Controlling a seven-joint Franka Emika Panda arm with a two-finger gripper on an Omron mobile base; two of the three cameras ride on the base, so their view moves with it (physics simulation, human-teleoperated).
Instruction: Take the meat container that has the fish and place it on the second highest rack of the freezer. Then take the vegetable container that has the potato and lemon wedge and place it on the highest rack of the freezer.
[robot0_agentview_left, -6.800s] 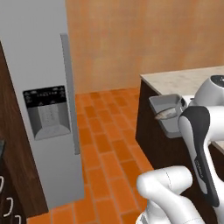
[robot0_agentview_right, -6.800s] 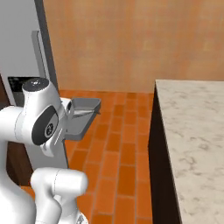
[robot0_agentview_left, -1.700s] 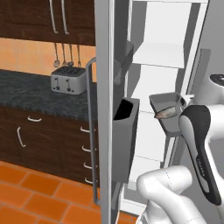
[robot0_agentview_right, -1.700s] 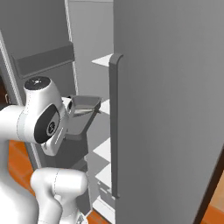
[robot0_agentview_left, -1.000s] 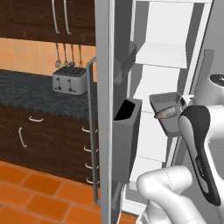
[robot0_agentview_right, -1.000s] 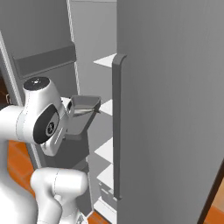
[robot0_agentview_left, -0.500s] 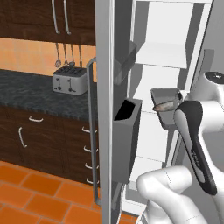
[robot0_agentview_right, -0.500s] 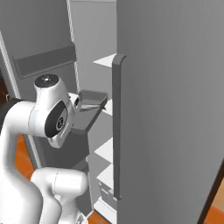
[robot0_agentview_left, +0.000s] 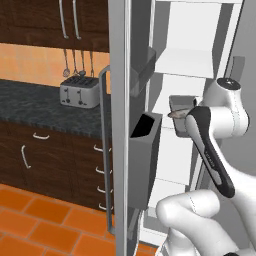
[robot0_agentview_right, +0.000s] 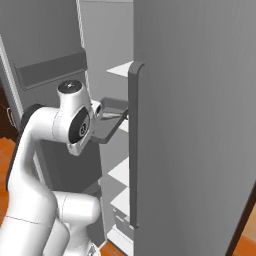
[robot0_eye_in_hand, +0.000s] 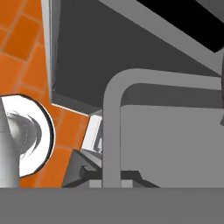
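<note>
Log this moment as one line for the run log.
phase: carrying to freezer | held: grey container with fish | freezer: door open | container at opening, not yet on a rack

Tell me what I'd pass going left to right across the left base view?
Toaster on the dark counter → long door handle → dark door bin → grey tray with the fish → white robot arm.

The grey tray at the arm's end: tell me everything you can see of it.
The tray is a shallow, grey, plastic-looking container with raised walls, held high in front of the open freezer, level with its upper white shelves. It looks roughly level in the left base view and tipped in the right one. The fish, slim and silvery-brown, lies inside. The arm's white wrist hides the claw and how it holds the tray.
</note>
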